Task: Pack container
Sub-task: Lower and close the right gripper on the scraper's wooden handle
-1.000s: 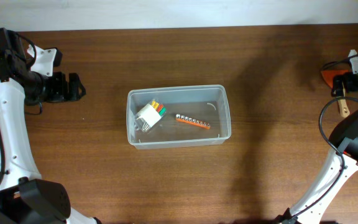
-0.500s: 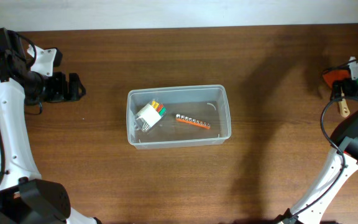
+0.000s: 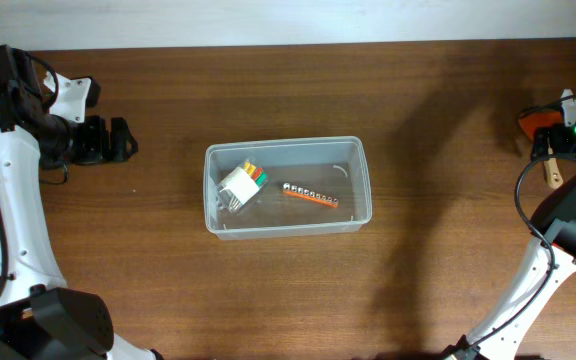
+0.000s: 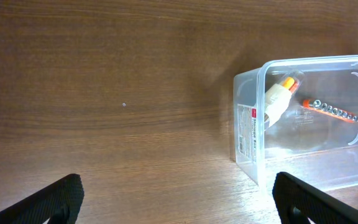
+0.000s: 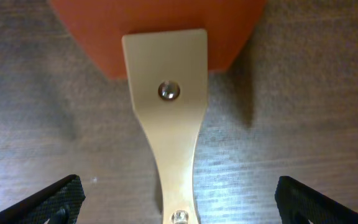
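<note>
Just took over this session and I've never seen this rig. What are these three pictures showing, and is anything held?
Two white robot arms work at a wooden table. The wide picture looks straight down: left arm at the left edge, right arm at the right. The other two come from wrist cameras; the dark shapes in their lower corners are each arm's own fingers. The clear container in the middle holds a white block with coloured tips and an orange strip of metal bits. The left fingers are open over bare wood, holding nothing. The right fingers are open either side of a scraper with an orange blade and wooden handle, not gripping it.
</note>
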Robot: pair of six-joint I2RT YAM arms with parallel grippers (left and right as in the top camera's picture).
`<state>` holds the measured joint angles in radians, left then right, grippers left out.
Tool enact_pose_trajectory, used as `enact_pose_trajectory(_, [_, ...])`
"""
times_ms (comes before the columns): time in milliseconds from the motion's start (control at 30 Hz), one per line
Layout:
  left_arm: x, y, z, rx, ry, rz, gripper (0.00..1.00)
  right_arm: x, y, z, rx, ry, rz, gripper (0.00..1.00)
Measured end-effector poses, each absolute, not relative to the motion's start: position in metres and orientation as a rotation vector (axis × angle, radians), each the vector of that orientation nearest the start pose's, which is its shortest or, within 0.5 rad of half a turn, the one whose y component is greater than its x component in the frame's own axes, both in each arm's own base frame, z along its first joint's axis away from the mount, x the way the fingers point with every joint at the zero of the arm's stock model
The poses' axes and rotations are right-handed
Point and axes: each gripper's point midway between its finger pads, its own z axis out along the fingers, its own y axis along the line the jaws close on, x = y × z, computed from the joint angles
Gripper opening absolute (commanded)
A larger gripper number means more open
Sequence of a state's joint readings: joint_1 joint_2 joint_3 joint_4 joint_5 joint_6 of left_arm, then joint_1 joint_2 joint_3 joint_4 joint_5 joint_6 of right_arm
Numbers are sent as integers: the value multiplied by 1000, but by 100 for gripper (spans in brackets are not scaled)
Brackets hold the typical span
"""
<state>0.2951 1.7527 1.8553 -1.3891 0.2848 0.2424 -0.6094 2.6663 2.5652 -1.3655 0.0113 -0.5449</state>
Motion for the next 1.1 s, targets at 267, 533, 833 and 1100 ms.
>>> enact_pose_trajectory(267, [370,62,229,-16,2781,-279,99,443,-291,4,54,3079,-79,99])
enact_pose_trajectory(533, [370,62,229,-16,2781,-278,99,447,-284,3,26,3082,-76,99])
enact_pose_trajectory(833, [370,62,229,-16,2781,-278,99,445,-287,3,38,3081,-74,99])
enact_pose_trajectory(1100, [370,62,229,-16,2781,-278,99,436,-301,3,95,3070,-54,99])
